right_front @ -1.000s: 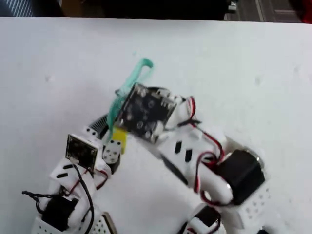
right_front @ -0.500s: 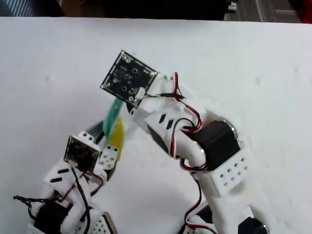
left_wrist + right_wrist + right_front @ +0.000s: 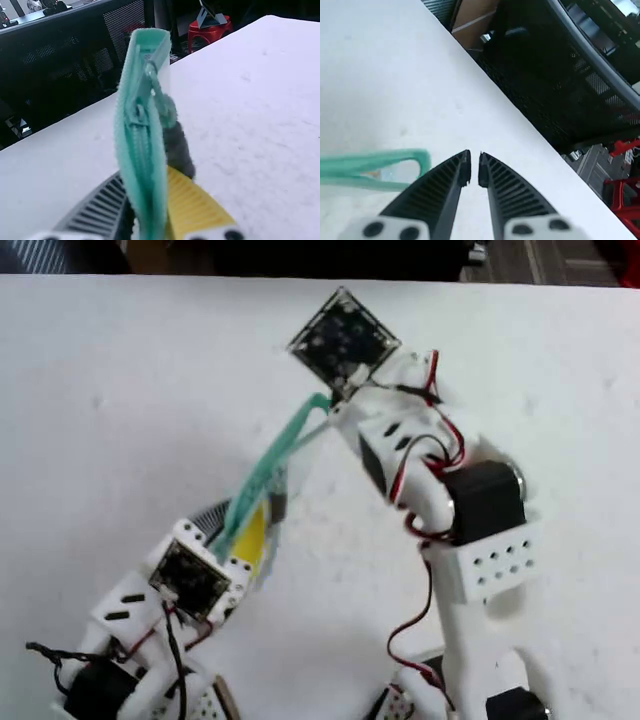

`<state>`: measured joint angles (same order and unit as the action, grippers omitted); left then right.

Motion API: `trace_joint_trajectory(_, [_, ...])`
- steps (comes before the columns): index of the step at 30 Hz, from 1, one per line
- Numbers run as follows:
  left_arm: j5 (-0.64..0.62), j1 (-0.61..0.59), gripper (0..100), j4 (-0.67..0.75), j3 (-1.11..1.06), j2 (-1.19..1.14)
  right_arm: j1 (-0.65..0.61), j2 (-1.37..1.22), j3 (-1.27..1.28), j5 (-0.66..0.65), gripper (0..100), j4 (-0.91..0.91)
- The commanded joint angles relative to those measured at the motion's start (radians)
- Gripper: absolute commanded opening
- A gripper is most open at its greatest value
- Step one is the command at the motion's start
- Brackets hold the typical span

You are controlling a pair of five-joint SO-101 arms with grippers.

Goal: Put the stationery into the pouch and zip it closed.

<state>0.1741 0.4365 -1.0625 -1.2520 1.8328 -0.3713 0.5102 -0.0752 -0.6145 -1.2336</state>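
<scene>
The pouch (image 3: 262, 475) hangs over the counter (image 3: 520, 360), near end pinched in the left jaws, long axis running to the right jaws, nearly pressed together on nothing just beside its far end.

Legible text, numbers, signs: none in any view.
Pouch (image 3: 142, 150): teal zip band, no print readable.
Upper circuit board (image 3: 343, 332) on arm, high view: surface markings too small to make out.
Lower circuit board (image 3: 190, 580) on other arm: same, unreadable.
Counter (image 3: 120, 390): plain white, no label readable.
</scene>
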Motion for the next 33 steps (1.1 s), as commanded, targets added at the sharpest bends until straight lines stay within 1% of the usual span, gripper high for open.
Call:
trace_joint_trajectory(1, [0.006, 0.005, 2, -0.008, 0.025, -0.005, -0.005, 0.059, -0.018, -0.015, 1.7, -0.068])
trace_joint_trajectory(3, [0.006, 0.004, 2, -0.006, 0.020, -0.005, -0.071, 0.130, -0.032, -0.014, 1.7, -0.162])
trace_joint_trajectory(7, [0.003, 0.004, 2, -0.006, 0.018, -0.005, -0.252, 0.292, 0.000, -0.006, 1.9, -0.326])
trace_joint_trajectory(9, [0.002, 0.004, 2, -0.006, 0.018, -0.005, -0.328, 0.344, 0.081, 0.008, 4.6, -0.329])
trace_joint_trajectory(11, [-0.002, 0.008, 2, -0.006, 0.018, -0.005, -0.371, 0.372, 0.183, 0.066, 11.1, -0.300])
trace_joint_trajectory(14, [-0.002, 0.004, 2, -0.006, 0.018, -0.005, -0.372, 0.387, 0.350, 0.153, 19.8, -0.191])
trace_joint_trajectory(16, [-0.002, 0.004, 2, -0.009, 0.018, -0.005, -0.374, 0.395, 0.451, 0.184, 22.8, -0.113])
trace_joint_trajectory(19, [-0.002, 0.004, 2, -0.011, 0.018, -0.005, -0.375, 0.410, 0.572, 0.193, 24.2, -0.001])
trace_joint_trajectory(22, [-0.002, 0.004, 2, -0.011, 0.018, -0.005, -0.377, 0.433, 0.644, 0.195, 24.1, 0.065])
trace_joint_trajectory(24, [-0.002, 0.004, 2, -0.012, 0.018, -0.005, -0.387, 0.452, 0.660, 0.192, 24.1, 0.082])
trace_joint_trajectory(27, [0.002, 0.004, 2, -0.012, 0.014, -0.005, -0.404, 0.503, 0.632, 0.196, 24.1, 0.058])
trace_joint_trajectory(33, [0.005, 0.004, 2, 0.023, -0.029, -0.005, -0.492, 0.568, 0.641, 0.190, 24.1, 0.007])
